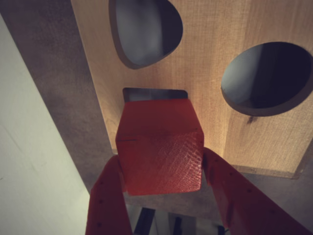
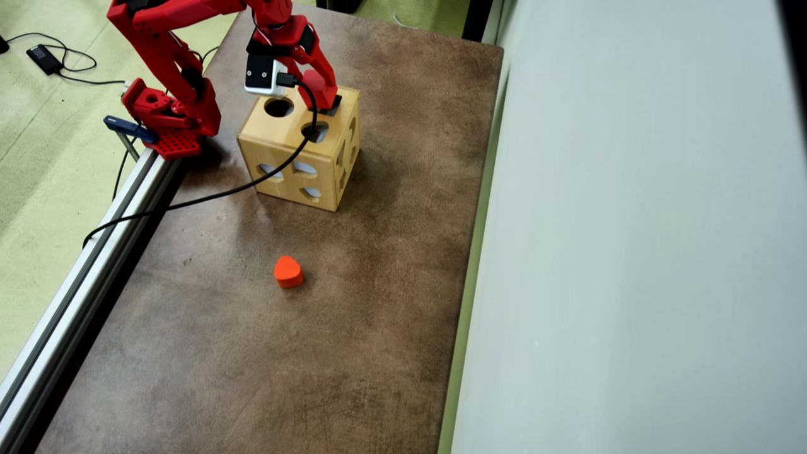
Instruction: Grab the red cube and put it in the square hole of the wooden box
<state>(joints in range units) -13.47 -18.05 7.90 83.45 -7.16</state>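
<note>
A red robot arm reaches over a pale wooden box (image 2: pixel 296 151) that stands on a mottled brown tabletop (image 2: pixel 265 353). In the wrist view the tool (image 1: pixel 161 171) is clenched on the red cube (image 1: pixel 160 147), one red finger (image 1: pixel 108 200) pressed to its left side and the other to its right. The cube hangs directly in front of the box's top face, covering most of the square hole (image 1: pixel 154 94); only a thin dark strip of that opening shows past the cube's far edge. Whether the cube has begun to enter the hole or is merely touching the wood around it cannot be told. Two other openings share this face: a rounded heart-like cut-out (image 1: pixel 145 30) farther off and a round cut-out (image 1: pixel 268 76) to the right. In the overhead view the tool sits at the far right corner of the box top, with the cube hidden beneath it. An orange-red heart-shaped block (image 2: pixel 288 271) lies alone on the tabletop, well apart from the box. The pick-up appears finished and the cube carried to the correct opening; what is left, it seems, is squaring it up, lowering it through and letting go.
</note>
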